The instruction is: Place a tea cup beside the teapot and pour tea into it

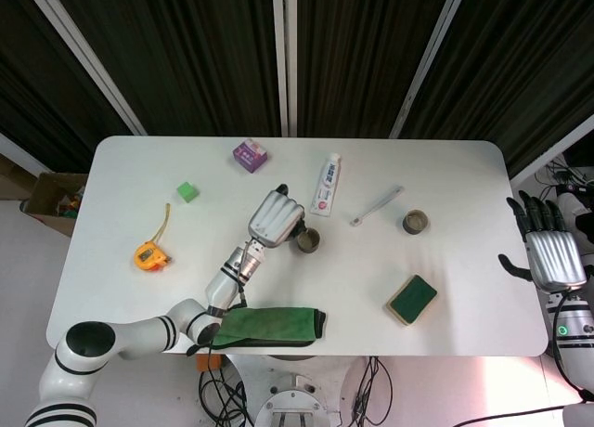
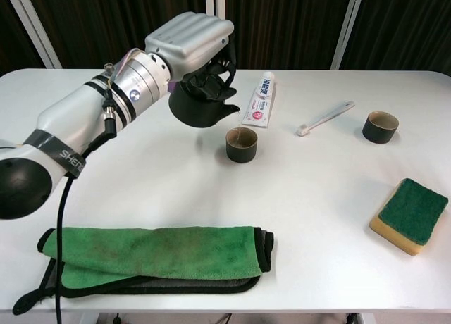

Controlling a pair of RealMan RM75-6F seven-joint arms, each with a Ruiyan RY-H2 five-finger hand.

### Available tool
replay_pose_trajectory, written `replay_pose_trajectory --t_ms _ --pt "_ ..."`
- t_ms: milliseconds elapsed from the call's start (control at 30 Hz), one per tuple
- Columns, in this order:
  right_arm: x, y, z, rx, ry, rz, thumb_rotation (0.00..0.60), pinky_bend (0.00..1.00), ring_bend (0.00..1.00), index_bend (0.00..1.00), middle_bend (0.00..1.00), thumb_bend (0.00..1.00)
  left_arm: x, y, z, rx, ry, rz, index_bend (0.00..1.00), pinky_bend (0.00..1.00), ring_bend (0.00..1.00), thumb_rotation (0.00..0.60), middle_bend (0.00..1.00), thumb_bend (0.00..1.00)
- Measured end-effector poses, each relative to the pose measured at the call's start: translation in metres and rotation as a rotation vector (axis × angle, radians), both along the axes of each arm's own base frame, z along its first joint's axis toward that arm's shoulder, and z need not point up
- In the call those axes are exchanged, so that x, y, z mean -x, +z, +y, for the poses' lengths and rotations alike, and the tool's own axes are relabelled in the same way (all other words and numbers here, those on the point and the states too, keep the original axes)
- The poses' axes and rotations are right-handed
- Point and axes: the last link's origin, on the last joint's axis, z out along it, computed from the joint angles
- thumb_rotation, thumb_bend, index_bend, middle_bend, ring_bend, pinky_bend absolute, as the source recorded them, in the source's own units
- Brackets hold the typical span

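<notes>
Left hand (image 2: 189, 39) fingers wrapped round teapot (image 2: 199, 103), lifted off desk (image 2: 317, 197), spout tipped toward tea cup (image 2: 242, 144) at its 4 o'clock for pouring. Right hand (image 1: 552, 252) idle at desk's 3 o'clock edge, fingers spread, holding nothing.

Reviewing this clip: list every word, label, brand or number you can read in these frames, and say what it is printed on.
"SHENZ", cut off by the curve: on the black band round the left arm's white forearm in the chest view.
Red and white toothpaste tube: carries printing, too small to read.
Small purple box: markings too blurred to read.
Yellow tape measure: no legible text.
</notes>
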Motion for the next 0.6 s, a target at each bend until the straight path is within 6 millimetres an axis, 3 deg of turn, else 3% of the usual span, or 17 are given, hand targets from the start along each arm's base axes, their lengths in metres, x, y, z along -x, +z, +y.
replay_pose_trajectory --t_ms 600 --pt "-0.0007 0.0007 0.0002 0.000 0.002 0.000 0.600 0.00 0.00 0.00 0.00 0.19 -0.0028 0.0004 -0.0023 -0.042 -0.052 0.040 1.00 0.42 1.00 0.600 1.00 0.29"
